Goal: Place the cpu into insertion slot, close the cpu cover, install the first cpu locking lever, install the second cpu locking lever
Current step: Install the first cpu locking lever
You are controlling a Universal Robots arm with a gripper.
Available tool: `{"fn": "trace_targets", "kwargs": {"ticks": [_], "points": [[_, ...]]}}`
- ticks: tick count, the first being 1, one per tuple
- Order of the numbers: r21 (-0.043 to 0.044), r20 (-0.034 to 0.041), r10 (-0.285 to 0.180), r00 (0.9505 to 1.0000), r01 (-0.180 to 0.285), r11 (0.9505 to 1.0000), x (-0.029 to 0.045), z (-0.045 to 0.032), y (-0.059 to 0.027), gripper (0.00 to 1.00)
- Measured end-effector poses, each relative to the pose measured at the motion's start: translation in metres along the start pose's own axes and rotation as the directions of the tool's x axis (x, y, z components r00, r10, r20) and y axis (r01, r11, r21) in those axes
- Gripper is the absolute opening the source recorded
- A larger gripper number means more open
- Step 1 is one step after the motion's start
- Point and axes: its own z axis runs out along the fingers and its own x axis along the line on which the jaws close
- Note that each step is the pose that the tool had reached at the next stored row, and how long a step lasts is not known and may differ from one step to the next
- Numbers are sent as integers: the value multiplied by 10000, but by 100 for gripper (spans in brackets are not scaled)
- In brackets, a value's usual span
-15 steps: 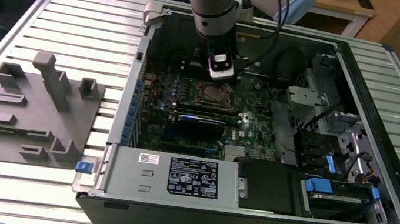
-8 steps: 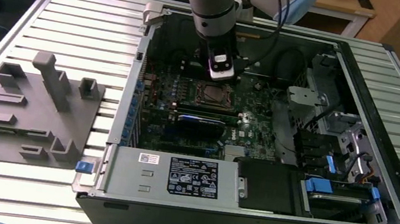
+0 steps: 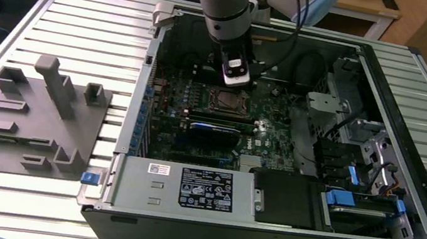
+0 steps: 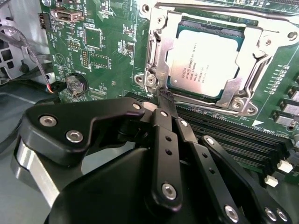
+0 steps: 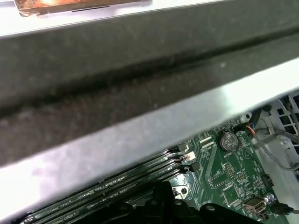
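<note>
While cpu (image 4: 204, 58) sits under cpu cover (image 4: 161, 53), closed end effector (image 4: 164, 99) touches cover's edge.

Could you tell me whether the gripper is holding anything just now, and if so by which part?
Nothing is held. The gripper has its fingers shut together, empty, tips beside a corner of the cpu cover, which lies over the cpu.

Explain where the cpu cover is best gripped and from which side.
The cpu cover lies flat over the cpu, so its window edges give no hold. Likely best: pinch the thin outer frame edge at the corner nearest the gripper, coming down from above the board.
</note>
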Motion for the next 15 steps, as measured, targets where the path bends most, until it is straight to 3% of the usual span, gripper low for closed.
{"fn": "trace_targets", "kwargs": {"ticks": [8,15], "points": [[-50,99,-14,9999,15,10000,4,4,-2,11],[-69,128,-16,9999,16,10000,5,8,-3,11]]}}
